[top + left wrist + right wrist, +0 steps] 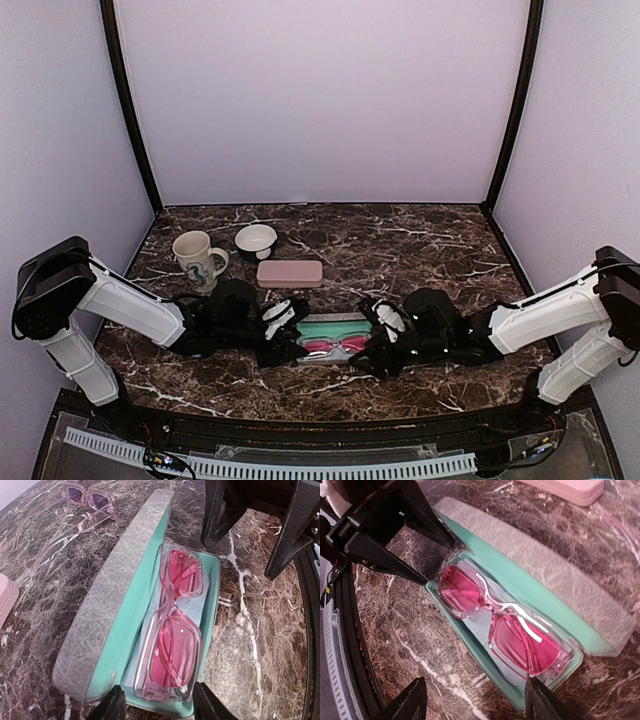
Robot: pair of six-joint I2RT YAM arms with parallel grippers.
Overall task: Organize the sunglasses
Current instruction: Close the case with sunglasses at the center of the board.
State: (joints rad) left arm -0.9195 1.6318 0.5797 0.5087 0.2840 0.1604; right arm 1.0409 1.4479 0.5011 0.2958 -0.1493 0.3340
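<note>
An open grey case [335,322] with teal lining lies between my two grippers. Inside it rest sunglasses [335,346] with a clear pinkish frame and deep pink lenses [177,645] [520,640], on a pale blue cloth. My left gripper [160,707] is open, its fingertips straddling the near end of the case tray. At the opposite end my right gripper [477,702] is open, one fingertip by the tray's corner and the other over bare marble. A second pair of sunglasses [90,500], clear pink with purplish lenses, lies unfolded on the table beyond the case lid [115,580].
A shut pink case [290,273] lies just behind the grey one. A cream mug [200,260] and a small white bowl [256,240] stand at the back left. The dark marble table [420,240] is walled on three sides.
</note>
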